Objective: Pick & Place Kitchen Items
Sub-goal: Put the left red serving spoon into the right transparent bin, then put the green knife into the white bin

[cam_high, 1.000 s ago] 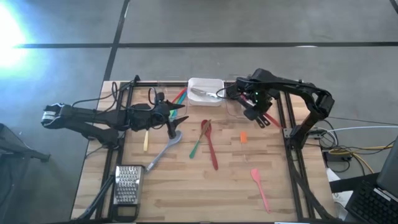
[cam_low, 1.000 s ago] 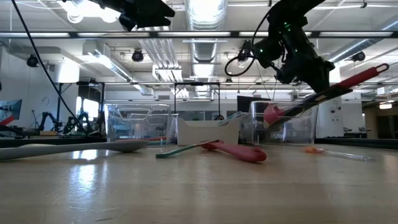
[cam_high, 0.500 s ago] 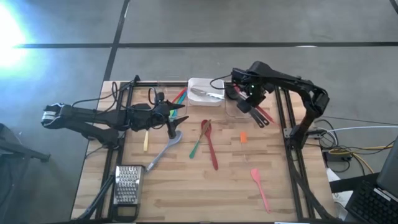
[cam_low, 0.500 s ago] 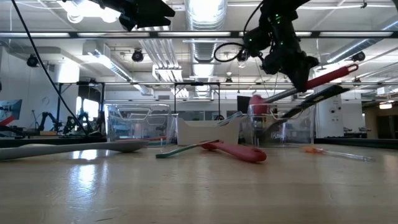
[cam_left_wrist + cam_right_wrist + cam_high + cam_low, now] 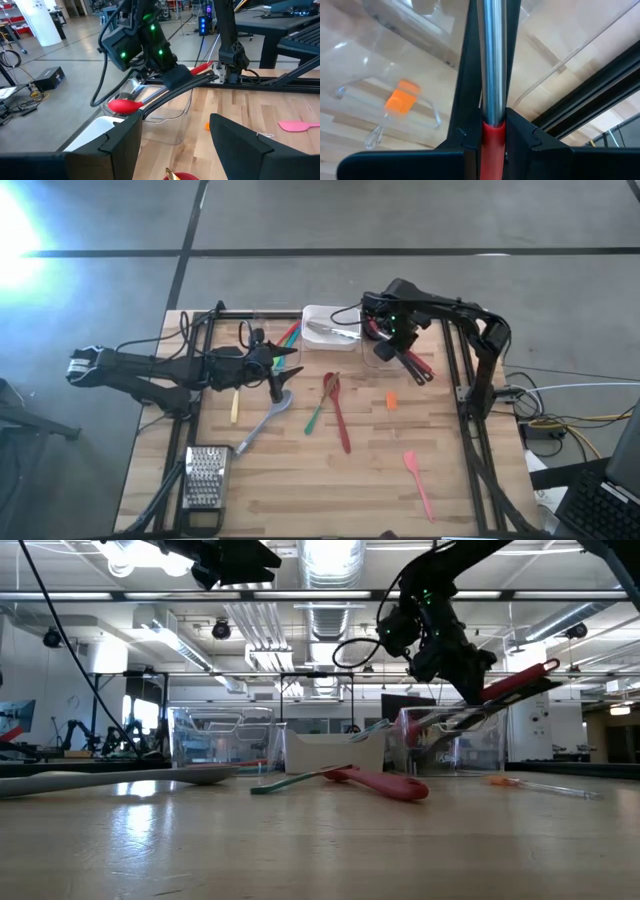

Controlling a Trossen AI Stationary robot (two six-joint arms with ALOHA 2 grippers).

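My right gripper (image 5: 393, 340) hangs over the clear container (image 5: 383, 358) at the far right, shut on a spoon (image 5: 150, 97) with a red bowl, a metal shaft and a red handle. A dark bar runs alongside the spoon (image 5: 500, 702); I cannot tell what it is. My left gripper (image 5: 287, 366) hovers open above the table's left middle, holding nothing, its fingers wide apart in the left wrist view (image 5: 175, 150). On the table lie a red spoon (image 5: 340, 415), a green spoon (image 5: 317, 414), a grey spoon (image 5: 262, 423) and a pink spatula (image 5: 418, 480). My right gripper pinches the spoon between its two fingers (image 5: 468, 135), where the metal shaft meets the red handle (image 5: 493, 131). The fingers come steeply from above and lie across the spoon. It is lifted clear and tilted, the handle end (image 5: 540, 671) higher than the red bowl (image 5: 124, 105).
A white tray (image 5: 330, 327) with metal cutlery stands at the far middle. Red and green utensils (image 5: 288, 333) lie at the far left. A metal grater (image 5: 205, 475) sits near left, and a small orange piece (image 5: 392, 400) and a yellow stick (image 5: 235, 405) lie mid-table.
My right gripper has carried the spoon toward the table's left and far edges, over the clear container. It has stayed shut, and the spoon has kept its tilt, clear of the table.
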